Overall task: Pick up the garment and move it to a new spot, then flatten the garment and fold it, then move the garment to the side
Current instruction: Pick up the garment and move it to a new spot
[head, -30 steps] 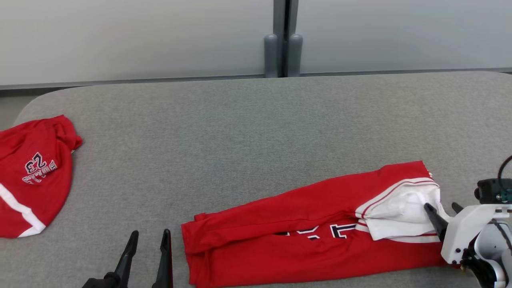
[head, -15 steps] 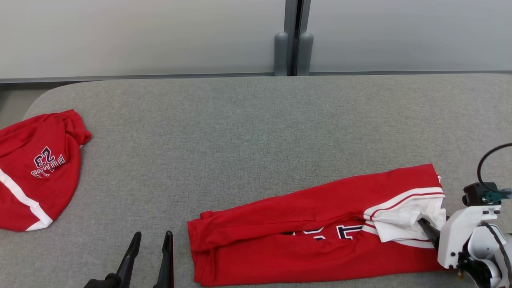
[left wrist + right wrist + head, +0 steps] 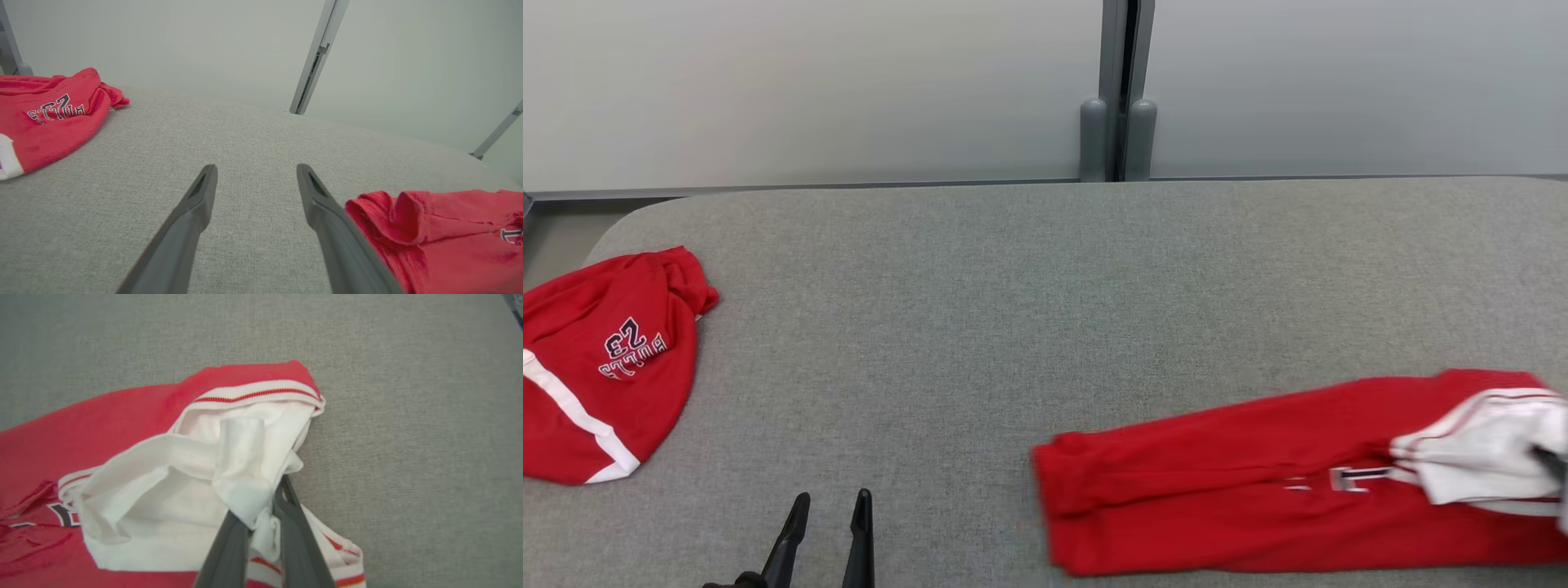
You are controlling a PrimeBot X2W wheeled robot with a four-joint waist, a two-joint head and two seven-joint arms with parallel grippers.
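Observation:
A folded red garment with white trim and dark lettering lies along the front right of the grey padded table. In the right wrist view my right gripper is shut on a bunched white fold of that garment at its striped end. One dark finger tip of it peeks in at the head view's right edge. My left gripper stands open over bare table near the front edge, left of the garment's red end; its fingers hold nothing.
A second red garment with "23" lettering lies bunched at the table's left edge, also visible in the left wrist view. A pale wall with a grey post stands behind the table.
The garment has slid to the right across the table with my right gripper shut on its white end; the right arm has left most of the view. The camera shifted slightly.

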